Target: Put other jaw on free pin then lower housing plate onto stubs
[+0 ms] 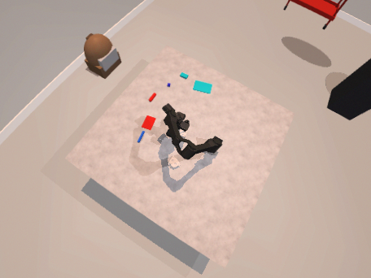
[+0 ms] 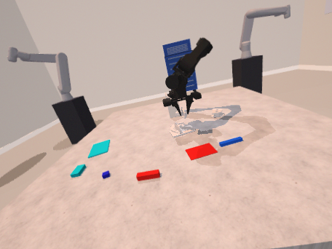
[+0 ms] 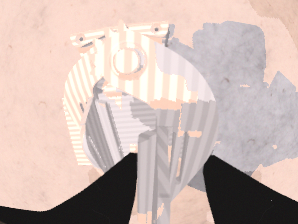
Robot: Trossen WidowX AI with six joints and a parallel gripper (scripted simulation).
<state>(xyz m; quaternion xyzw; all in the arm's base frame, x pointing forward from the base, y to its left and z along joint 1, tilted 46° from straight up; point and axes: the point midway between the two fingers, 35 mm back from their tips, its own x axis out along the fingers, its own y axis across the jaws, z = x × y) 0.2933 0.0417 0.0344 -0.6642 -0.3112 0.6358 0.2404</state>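
Note:
My gripper [image 3: 171, 162] [image 2: 185, 115] is shut on a white curved jaw, which hangs from the fingertips. The jaw [image 3: 204, 107] [image 2: 183, 110] has a round ring at its far end in the wrist view. Below it on the table lies the white base [image 2: 178, 135] [image 3: 75, 142], with white parts on it. In the wrist view the held jaw overlaps the base, and white merges with white. I cannot tell whether jaw and base touch, and pins and teeth are not clear. Another pale piece [image 1: 174, 162] [image 2: 218, 113], perhaps the housing plate, lies apart from the base.
A red square [image 1: 148, 123] [image 2: 201, 151] and a blue bar [image 1: 141, 136] [image 2: 231, 141] lie near the base. Farther off are a red bar [image 1: 152, 97] [image 2: 148, 175], a small blue cube [image 1: 168, 84] [image 2: 105, 175] and two cyan pieces. The arm's shadow crosses the table.

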